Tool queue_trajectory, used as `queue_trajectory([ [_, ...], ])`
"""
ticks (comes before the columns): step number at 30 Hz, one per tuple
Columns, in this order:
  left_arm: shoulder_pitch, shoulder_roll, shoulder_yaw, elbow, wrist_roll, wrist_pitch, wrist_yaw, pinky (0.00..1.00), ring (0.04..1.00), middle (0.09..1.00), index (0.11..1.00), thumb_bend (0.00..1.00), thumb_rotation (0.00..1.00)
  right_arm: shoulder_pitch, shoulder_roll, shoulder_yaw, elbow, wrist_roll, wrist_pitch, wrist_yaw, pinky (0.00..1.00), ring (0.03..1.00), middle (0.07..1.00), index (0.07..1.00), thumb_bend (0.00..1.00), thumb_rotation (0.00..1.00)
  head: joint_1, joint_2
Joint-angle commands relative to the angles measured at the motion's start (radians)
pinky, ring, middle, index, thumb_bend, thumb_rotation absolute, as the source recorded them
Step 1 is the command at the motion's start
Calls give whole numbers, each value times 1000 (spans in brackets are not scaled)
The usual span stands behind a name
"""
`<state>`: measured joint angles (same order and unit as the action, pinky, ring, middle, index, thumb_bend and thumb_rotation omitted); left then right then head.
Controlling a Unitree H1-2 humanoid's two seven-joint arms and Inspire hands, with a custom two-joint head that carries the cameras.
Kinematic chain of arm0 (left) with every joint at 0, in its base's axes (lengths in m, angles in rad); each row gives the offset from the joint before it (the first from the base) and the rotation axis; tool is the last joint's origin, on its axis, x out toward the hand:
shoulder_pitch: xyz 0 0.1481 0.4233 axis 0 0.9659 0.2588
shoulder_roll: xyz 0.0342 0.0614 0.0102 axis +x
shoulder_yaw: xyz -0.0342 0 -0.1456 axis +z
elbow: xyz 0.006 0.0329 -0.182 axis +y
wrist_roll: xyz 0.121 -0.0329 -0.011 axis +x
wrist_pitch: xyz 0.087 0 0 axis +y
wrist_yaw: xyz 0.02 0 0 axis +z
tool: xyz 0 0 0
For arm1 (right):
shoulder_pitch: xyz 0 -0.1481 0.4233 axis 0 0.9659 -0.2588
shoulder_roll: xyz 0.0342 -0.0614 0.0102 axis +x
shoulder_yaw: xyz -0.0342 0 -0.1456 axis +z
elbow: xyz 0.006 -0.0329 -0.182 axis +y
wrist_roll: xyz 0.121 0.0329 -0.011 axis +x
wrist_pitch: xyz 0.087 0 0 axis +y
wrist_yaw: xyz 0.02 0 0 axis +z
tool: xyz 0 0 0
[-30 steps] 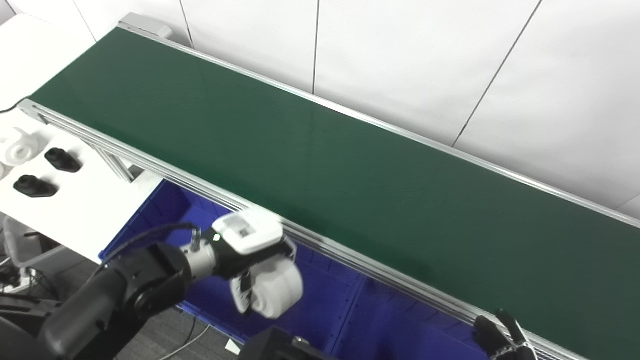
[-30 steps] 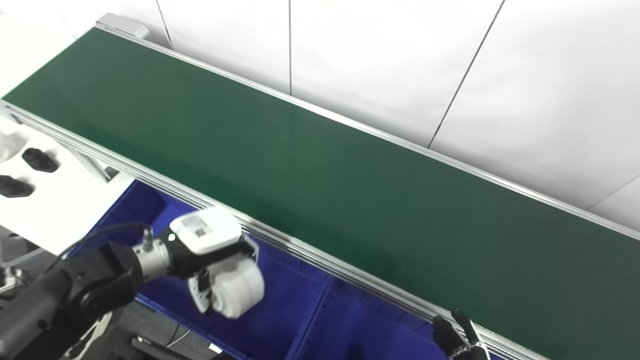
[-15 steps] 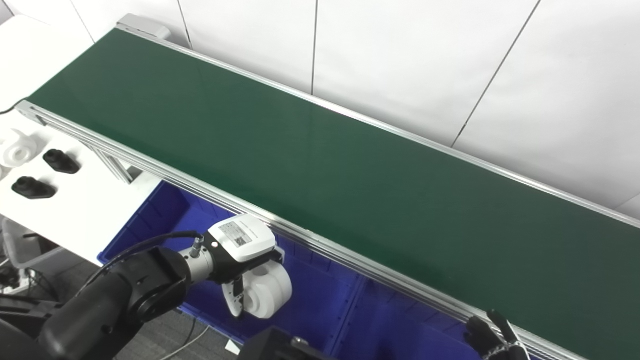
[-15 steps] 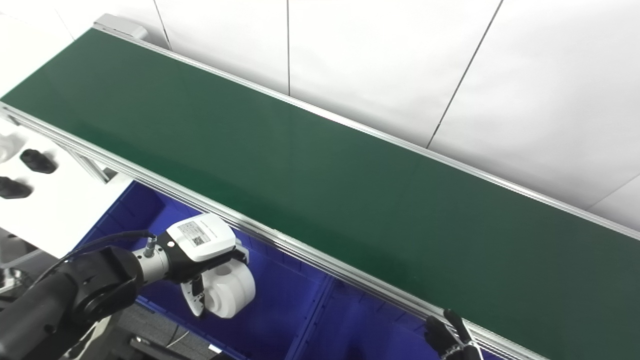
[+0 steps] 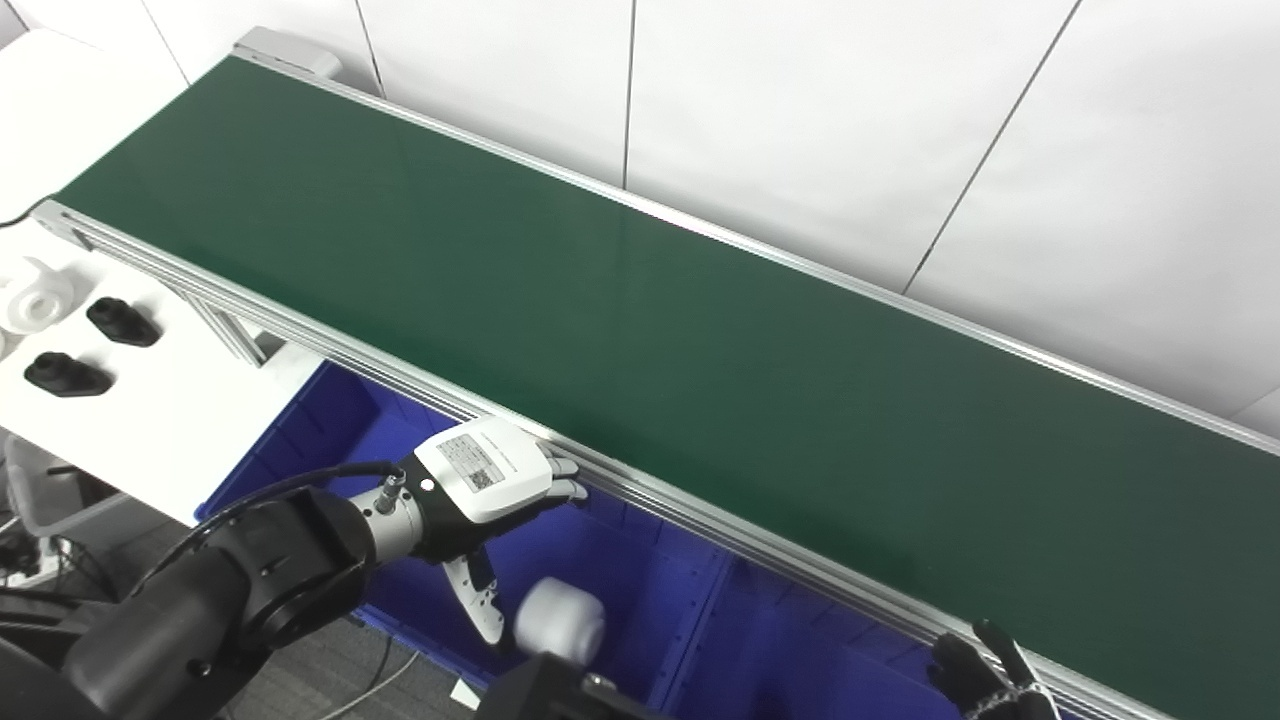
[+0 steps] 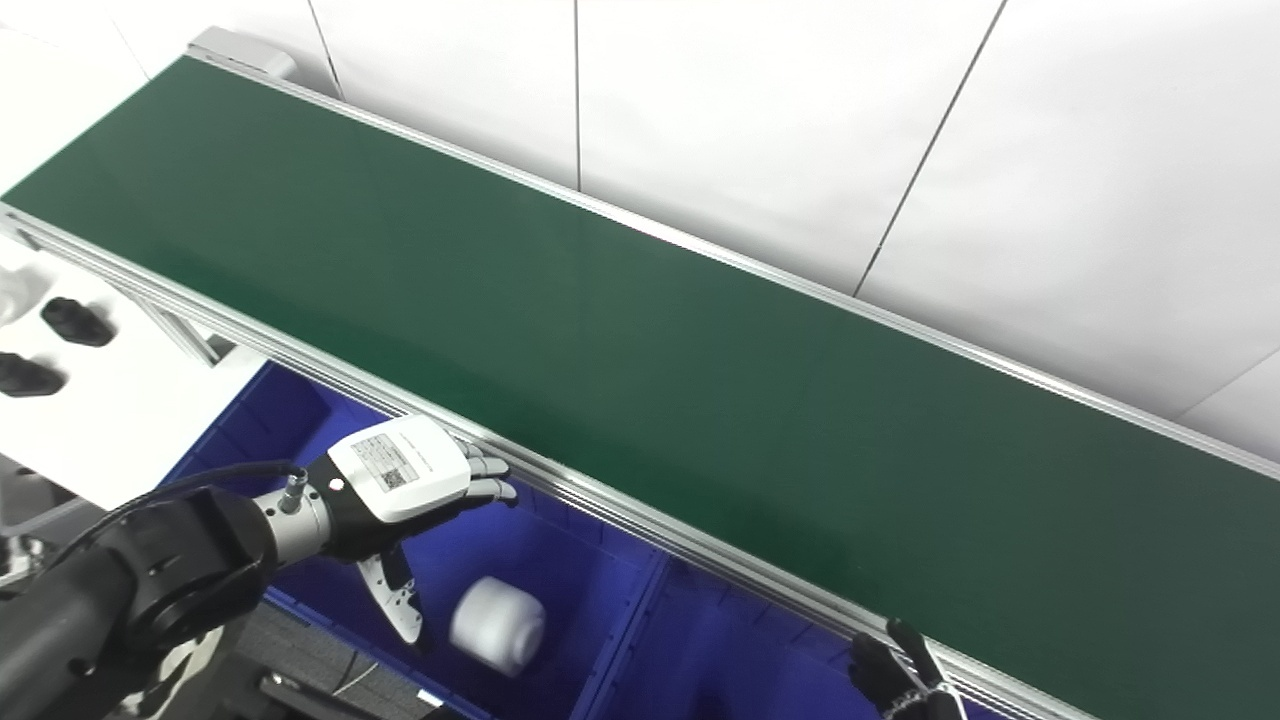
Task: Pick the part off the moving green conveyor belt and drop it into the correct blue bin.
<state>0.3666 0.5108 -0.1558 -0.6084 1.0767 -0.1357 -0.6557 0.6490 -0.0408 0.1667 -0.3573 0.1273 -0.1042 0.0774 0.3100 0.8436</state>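
Belt [image 5: 640, 330] of dark green runs diagonally from the upper left to the lower right, bare along its whole visible length, with an aluminium side rail [image 5: 700, 520] on its near edge and another against the white wall panels [image 5: 800, 130] behind. Below the near rail sits a blue bin [image 6: 590, 610], open at the top, with a divider wall [image 6: 625, 640] splitting it into a left and a right compartment. A white table [image 5: 130, 420] stands at the left, butting the bin's left end; on it lie two black parts [image 5: 68, 373] and a white ring-shaped part [image 5: 35, 297] near the picture's edge. The left hand [image 5: 490, 490] hangs over the left compartment, just beside the rail, its fingers [image 5: 563, 478] stretched flat toward the belt and its thumb pointing down, holding nothing. The white cylindrical part [image 6: 497, 624] is below the hand, apart from it, inside the left compartment, slightly blurred. The right hand [image 6: 900, 680] shows only dark fingertips at the bottom edge near the rail; whether it is spread or closed cannot be told.
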Motion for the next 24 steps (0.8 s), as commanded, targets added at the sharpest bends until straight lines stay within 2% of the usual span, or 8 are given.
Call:
queue_trajectory([
  [1, 7, -15, 38, -52, -183, 44, 22, 809, 884, 943, 924, 1000, 692, 12, 12, 3, -25, -6, -59, 4, 819, 785, 737, 800, 848, 1000, -33, 11],
  [2, 15, -36, 62, -58, -346, 76, 37, 799, 890, 937, 909, 1000, 564, 13, 16, 6, -26, -10, -60, 3, 811, 790, 756, 803, 845, 996, -49, 15],
  [4, 33, -93, 116, -69, -689, 178, 45, 779, 907, 959, 932, 959, 512, 15, 25, 12, -26, -28, -71, -3, 800, 787, 766, 804, 843, 992, -105, 29],
  [6, 53, -157, 169, -60, -896, 239, 72, 791, 940, 986, 970, 843, 502, 18, 38, 20, -24, -54, -85, -13, 787, 787, 785, 815, 845, 985, -172, 41],
  [9, 82, -240, 237, -37, -1083, 274, 121, 955, 994, 999, 997, 766, 674, 24, 62, 35, -18, -108, -117, -32, 779, 808, 825, 854, 871, 966, -260, 51],
  [13, 94, -281, 308, 16, -1234, 249, 130, 999, 1000, 1000, 1000, 815, 808, 34, 108, 72, -3, -186, -148, -65, 822, 862, 883, 909, 873, 974, -493, 58],
  [19, 41, -319, 342, 47, -1372, 285, 147, 1000, 1000, 1000, 1000, 941, 770, 35, 182, 146, 1, -267, -127, -120, 868, 894, 913, 945, 921, 976, -691, 65],
  [24, 16, -309, 303, 23, -1385, 313, 193, 1000, 1000, 1000, 1000, 986, 790, 39, 226, 187, -2, -307, -97, -164, 908, 905, 920, 943, 929, 963, -806, 76],
])
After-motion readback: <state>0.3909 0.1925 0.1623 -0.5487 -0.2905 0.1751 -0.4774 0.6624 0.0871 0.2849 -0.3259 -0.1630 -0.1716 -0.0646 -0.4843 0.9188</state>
